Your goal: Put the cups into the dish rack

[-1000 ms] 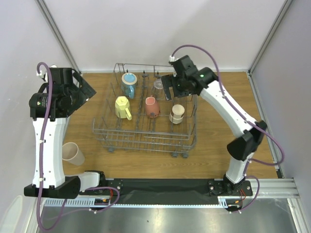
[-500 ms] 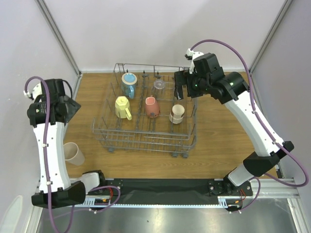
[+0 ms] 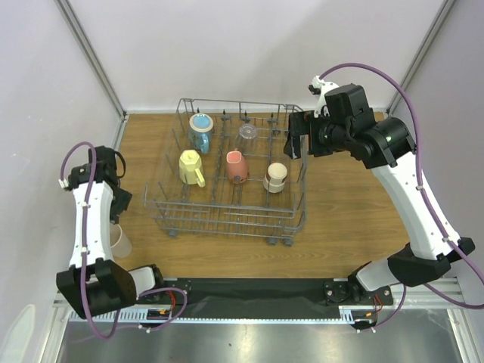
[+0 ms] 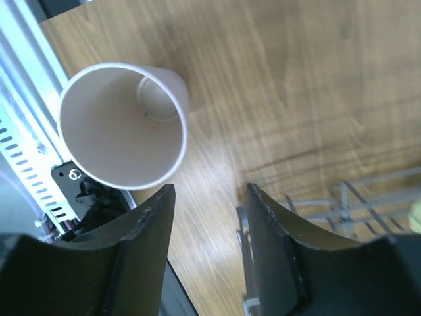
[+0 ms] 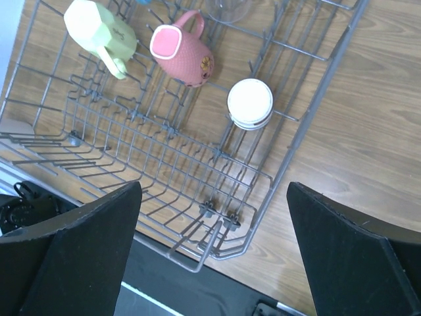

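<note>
The grey wire dish rack (image 3: 227,215) stands mid-table and holds a blue cup (image 3: 201,127), a pale yellow mug (image 3: 190,166), a salmon pink mug (image 3: 236,165), a clear glass (image 3: 247,136) and a cream-and-brown cup (image 3: 277,176). A beige cup (image 3: 119,240) stands upright on the wood at the near left. My left gripper (image 3: 115,203) hovers over it. In the left wrist view the beige cup (image 4: 122,125) lies up-left of the left gripper (image 4: 210,191), whose jaws are apart over bare wood. My right gripper (image 3: 296,136) hangs wide open above the rack's right end (image 5: 316,112).
A black strip (image 3: 249,291) and a metal rail run along the table's near edge. Grey walls close in the left, back and right sides. The rack's near-left corner (image 4: 342,197) lies right of the left gripper.
My left arm has swung down and nearer, to above the beige cup, and its jaws have narrowed. The right arm has drawn up and to the right, away from the rack, still open.
</note>
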Controlling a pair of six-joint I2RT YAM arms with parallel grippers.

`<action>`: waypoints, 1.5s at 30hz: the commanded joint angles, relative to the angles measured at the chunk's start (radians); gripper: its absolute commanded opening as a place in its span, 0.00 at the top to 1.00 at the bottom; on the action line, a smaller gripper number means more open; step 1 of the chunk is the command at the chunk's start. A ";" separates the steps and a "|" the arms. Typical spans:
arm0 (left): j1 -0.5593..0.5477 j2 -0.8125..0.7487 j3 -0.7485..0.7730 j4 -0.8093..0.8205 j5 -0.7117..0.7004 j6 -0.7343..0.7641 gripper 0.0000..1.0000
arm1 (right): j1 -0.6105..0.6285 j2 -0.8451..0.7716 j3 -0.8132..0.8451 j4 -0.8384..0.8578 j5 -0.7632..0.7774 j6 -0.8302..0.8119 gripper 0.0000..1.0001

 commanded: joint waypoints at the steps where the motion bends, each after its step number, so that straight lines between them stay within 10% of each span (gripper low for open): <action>1: 0.018 0.016 -0.036 0.050 -0.070 -0.059 0.46 | -0.006 -0.022 0.011 -0.023 -0.004 -0.023 0.00; 20: 0.055 0.220 -0.159 0.225 -0.095 -0.016 0.55 | -0.037 0.050 0.064 -0.014 0.010 -0.020 0.00; 31: 0.056 0.173 -0.165 0.253 -0.026 -0.006 1.00 | -0.078 0.046 0.061 -0.021 -0.015 -0.007 0.00; 45: 0.045 0.013 0.089 0.115 0.023 0.002 1.00 | -0.081 0.035 0.007 -0.020 -0.131 0.022 0.00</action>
